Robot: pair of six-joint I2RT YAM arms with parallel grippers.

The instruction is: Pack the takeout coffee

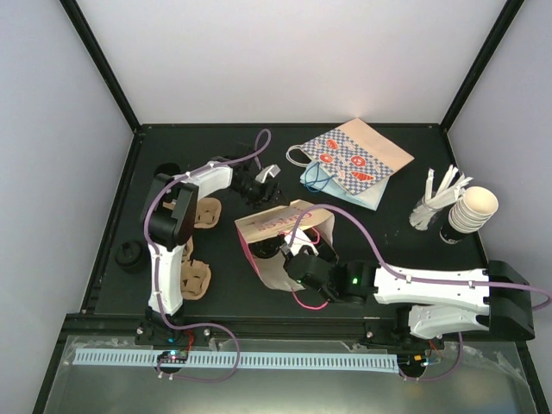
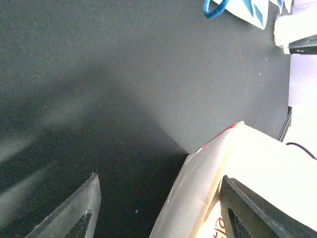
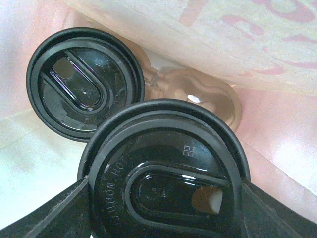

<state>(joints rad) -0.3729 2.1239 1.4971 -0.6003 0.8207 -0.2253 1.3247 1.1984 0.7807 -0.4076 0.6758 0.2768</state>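
Note:
The pink bag (image 1: pixel 274 226) stands open at the table's middle. My right gripper (image 1: pixel 289 252) reaches down into it. In the right wrist view it (image 3: pixel 163 208) is shut on the takeout coffee (image 3: pixel 163 173), of which only the black lid shows; the cup's side is hidden beneath it. A second black-lidded cup (image 3: pixel 81 82) sits beside it in the bag, next to a brown cup carrier (image 3: pixel 208 96). My left gripper (image 1: pixel 266 185) is open at the bag's far rim. In the left wrist view the bag wall (image 2: pixel 257 163) lies between its fingers (image 2: pixel 158 208), close to the right one.
A blue patterned paper bag (image 1: pixel 354 164) lies at the back. A stack of cream cups (image 1: pixel 473 210) and a holder of white stirrers (image 1: pixel 434 200) stand at the right. Cardboard carriers (image 1: pixel 207 213) (image 1: pixel 194 280) and black cup (image 1: pixel 132 256) lids lie at the left.

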